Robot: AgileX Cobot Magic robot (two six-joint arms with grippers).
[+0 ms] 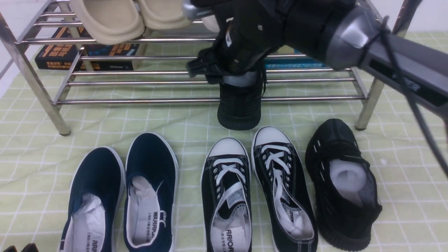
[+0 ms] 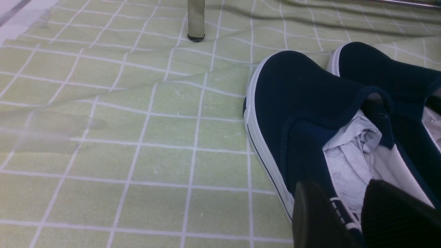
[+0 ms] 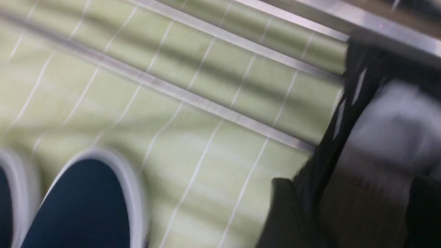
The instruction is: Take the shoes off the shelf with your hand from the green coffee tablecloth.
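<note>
One all-black knit shoe (image 1: 341,185) with white stuffing lies on the green check tablecloth (image 1: 182,120) at the right. Its mate (image 1: 239,108) sits at the front rail of the steel shelf (image 1: 140,100), its heel sticking out toward me. My right gripper (image 1: 241,78) is down on this shoe. In the blurred right wrist view its fingers (image 3: 286,210) stand wide apart on either side of the shoe's (image 3: 348,113) mouth, open. My left gripper (image 2: 344,193) hovers open over a navy slip-on (image 2: 303,103), holding nothing.
On the cloth in front of the shelf lie a pair of navy slip-ons (image 1: 122,196) and a pair of black canvas sneakers (image 1: 259,189). Beige slippers (image 1: 112,21) rest on the upper tier. Books (image 1: 87,56) lie behind the lower rails. A shelf leg (image 2: 195,20) stands near the left arm.
</note>
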